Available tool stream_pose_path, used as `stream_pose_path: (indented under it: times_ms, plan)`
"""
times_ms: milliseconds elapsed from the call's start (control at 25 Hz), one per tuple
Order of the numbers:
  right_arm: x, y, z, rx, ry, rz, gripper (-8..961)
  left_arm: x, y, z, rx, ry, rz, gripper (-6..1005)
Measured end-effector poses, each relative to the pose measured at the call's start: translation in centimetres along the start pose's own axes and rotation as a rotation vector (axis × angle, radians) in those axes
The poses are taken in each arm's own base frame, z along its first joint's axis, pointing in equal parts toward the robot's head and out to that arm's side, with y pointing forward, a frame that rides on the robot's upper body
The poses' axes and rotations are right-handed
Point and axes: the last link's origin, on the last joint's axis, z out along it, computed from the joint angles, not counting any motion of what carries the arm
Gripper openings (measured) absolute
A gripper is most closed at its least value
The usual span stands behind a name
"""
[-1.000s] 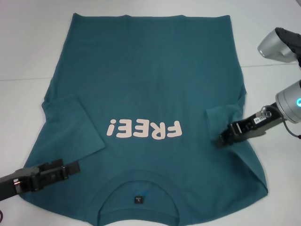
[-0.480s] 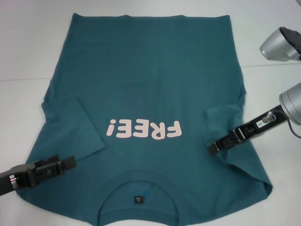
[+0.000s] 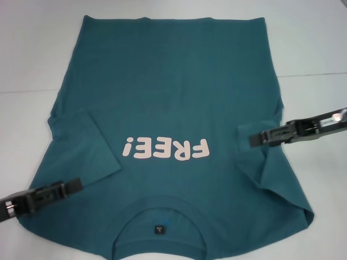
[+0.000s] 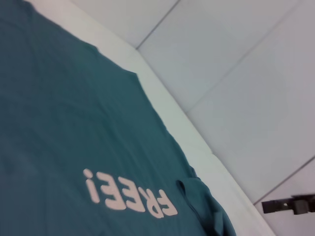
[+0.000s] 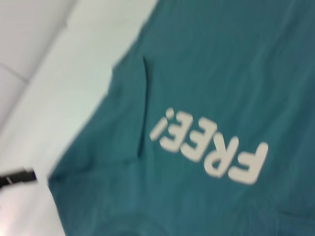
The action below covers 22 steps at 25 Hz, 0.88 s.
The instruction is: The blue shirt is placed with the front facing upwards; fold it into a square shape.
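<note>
right gripper above folded-in right sleeve, 3 o'clock of print, jaw state can't tell | left gripper over left shoulder, 8 o'clock, can't tell either | blue shirt flat on table, front up, collar nearest robot | step: sleeves folded in; next probably hem-to-collar fold

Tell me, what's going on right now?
Left hand low over shirt near collar. Right hand above folded-in right sleeve. Shirt flat, print up, both sleeves tucked in. Nothing in the way.

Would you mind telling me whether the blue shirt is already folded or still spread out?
Mostly spread: the blue shirt lies flat, print up, with only both sleeves turned inward over the body.
</note>
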Motion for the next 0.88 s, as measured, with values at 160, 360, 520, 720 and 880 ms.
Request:
stream_pose_path:
  times_ms: [160, 360, 520, 720, 880]
  plan:
    - [1.4, -0.9, -2.0, -0.067, -0.117, 0.05, 929, 0.4, -0.4, -1.4, 0.015, 0.017, -0.142, 950]
    - [2.9, -1.6, -3.8, -0.12, -0.226, 0.097, 922, 0.5, -1.2, -2.6, 0.063, 0.024, -0.416, 950]
    - [3.4, -1.9, -4.0, -0.122, -0.244, 0.11, 911, 0.2, -2.4, -2.9, 0.154, 0.012, -0.518, 949]
    - [3.5, -1.9, -3.9, -0.119, -0.244, 0.107, 911, -0.1, -3.9, -3.4, 0.267, 0.001, -0.552, 949]
    - [3.3, -1.9, -3.9, -0.12, -0.245, 0.104, 912, 0.3, -4.5, -3.9, 0.304, 0.033, -0.52, 948]
